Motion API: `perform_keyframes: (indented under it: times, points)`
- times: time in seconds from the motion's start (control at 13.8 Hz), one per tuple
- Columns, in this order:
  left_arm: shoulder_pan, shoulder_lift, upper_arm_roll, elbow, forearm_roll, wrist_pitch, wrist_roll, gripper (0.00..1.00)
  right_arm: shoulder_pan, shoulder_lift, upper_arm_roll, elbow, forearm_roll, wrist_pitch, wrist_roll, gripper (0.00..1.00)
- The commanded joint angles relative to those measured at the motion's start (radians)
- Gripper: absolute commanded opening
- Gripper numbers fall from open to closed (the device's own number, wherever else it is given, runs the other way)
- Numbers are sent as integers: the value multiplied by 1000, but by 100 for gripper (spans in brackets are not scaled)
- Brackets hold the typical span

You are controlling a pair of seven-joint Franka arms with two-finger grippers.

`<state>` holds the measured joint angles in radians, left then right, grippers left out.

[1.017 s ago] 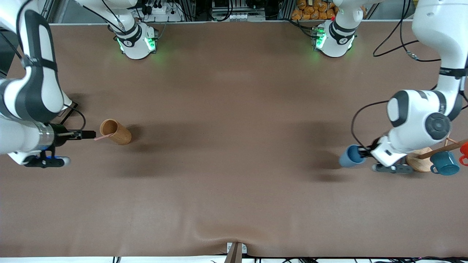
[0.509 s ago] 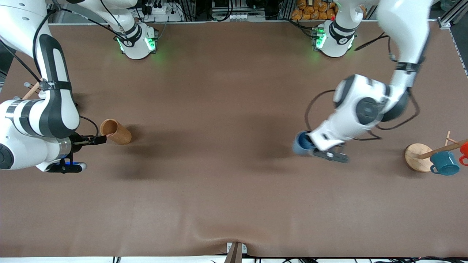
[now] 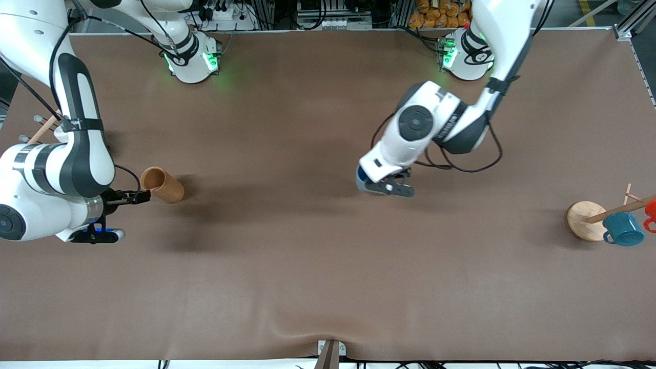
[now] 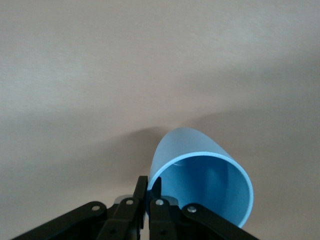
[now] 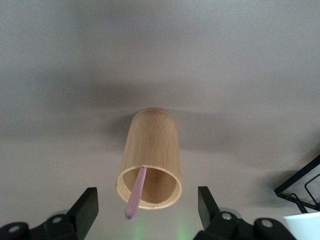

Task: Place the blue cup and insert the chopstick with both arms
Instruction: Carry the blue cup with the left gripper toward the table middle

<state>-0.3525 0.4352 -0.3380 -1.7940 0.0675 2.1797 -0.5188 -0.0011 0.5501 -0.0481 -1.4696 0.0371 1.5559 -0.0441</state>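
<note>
Two arms, front view: the left claw (image 3: 365,185) is over mid-table (image 3: 307,266), the small light-blue plastic tumbler (image 3: 361,183) mostly hidden beneath the wrist; the right claw (image 3: 141,195) is at the brown bamboo cylinder cup (image 3: 162,185). A wooden rack with a teal mug (image 3: 623,228) stands at the far right of the view.

Left wrist view: claw (image 4: 149,200) pinched on the tumbler's (image 4: 202,182) rim; likely light, smooth, slippery; rim grip suits.

Right wrist view: claw (image 5: 145,220) spread wide; thin pale pink chopstick (image 5: 135,198) leans inside the bamboo cup (image 5: 150,157). Plain matt brown table.
</note>
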Motion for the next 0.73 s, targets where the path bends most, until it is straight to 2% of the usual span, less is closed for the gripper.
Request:
perform_keyframes:
  times: [0.0,0.22,0.36,0.58,0.65]
  points:
    - [-65,66,8,100,32,-18,-93,0,-4,19,4,26,15,-10,7,78]
    - [-124,131,11,131,34,-17,-162,0,-2,24,4,29,14,-10,27,75]
    - [-147,157,13,136,34,-11,-174,0,-2,24,4,29,15,-10,27,70]
    - [-169,175,16,151,34,-9,-237,0,-2,24,4,29,17,-10,27,39]
    - [-169,175,16,153,32,-11,-250,21,-2,24,4,29,17,-10,27,28]
